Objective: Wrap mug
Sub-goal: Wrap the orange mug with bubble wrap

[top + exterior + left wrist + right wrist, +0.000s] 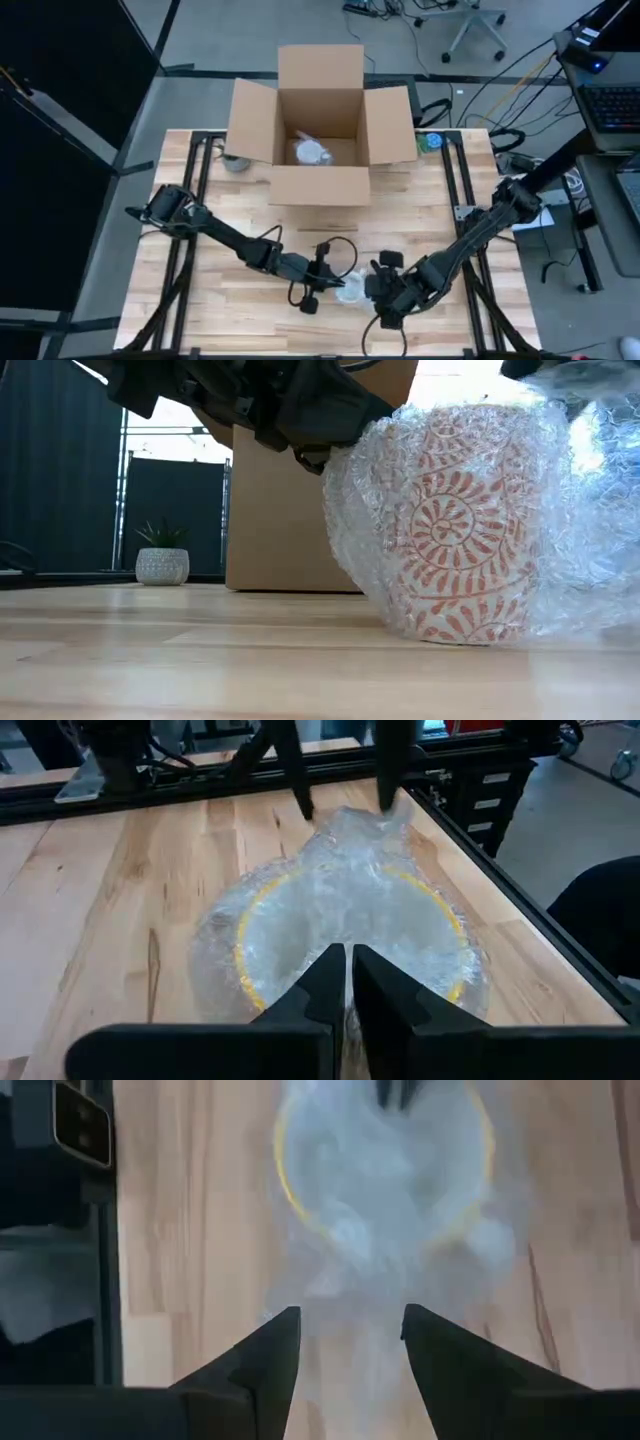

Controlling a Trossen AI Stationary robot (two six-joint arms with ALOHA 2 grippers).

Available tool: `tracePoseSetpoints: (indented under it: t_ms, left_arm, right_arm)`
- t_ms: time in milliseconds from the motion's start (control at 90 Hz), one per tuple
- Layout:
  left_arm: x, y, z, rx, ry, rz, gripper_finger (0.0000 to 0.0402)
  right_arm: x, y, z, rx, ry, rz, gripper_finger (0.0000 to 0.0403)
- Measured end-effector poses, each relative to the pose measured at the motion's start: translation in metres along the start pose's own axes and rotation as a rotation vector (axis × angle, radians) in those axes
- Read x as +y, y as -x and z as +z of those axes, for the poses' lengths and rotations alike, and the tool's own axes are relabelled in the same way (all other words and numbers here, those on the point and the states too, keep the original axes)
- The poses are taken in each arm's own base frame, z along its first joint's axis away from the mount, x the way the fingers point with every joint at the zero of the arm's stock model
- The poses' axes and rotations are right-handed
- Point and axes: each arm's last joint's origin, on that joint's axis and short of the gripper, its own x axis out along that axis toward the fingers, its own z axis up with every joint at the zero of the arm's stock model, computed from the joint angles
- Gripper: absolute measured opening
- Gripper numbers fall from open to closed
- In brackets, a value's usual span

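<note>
Wooden slat table [250, 310] in a room with grey floor, an office chair [470, 25] off at the back and cables all over the place. At the far edge of the table sits an open cardboard box [320, 125] with something bubble-wrapped already lying inside. From table height you can also spot a little potted plant [162, 555] way back by the box.

Main event is up front: the mug [465, 525], white with an orange swirly pattern and a yellow rim, stands upright on the wood near the front edge, between the two arms. It's bundled in bubble wrap [570, 550] that covers the sides and goes over the mouth.

Left gripper [348, 980] is right over the mug's near edge with its fingers pressed close together, only a sliver between them, apparently pinching the wrap at the rim. Right gripper [350, 1342] comes in from the opposite side, fingers spread apart, with a bunch of loose wrap sitting between them.
</note>
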Motion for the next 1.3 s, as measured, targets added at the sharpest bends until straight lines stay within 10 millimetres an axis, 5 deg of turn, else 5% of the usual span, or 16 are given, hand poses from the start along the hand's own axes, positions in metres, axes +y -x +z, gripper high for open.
tracePoseSetpoints:
  t_ms: [344,1044,1300]
  left_arm:
    - [0.000,0.000,0.000,0.000,0.000,0.000,0.0011]
    - [0.000,0.000,0.000,-0.003,0.000,0.000,0.0011]
    - [0.000,0.000,0.000,-0.003,0.001,0.000,0.0011]
  right_arm:
    - [-0.014,-0.007,0.021,-0.106,0.072,-0.046,0.0167]
    - [-0.008,-0.073,0.032,-0.038,0.144,0.034,0.0166]
    - [-0.013,-0.054,0.033,-0.052,0.135,0.054,0.0166]
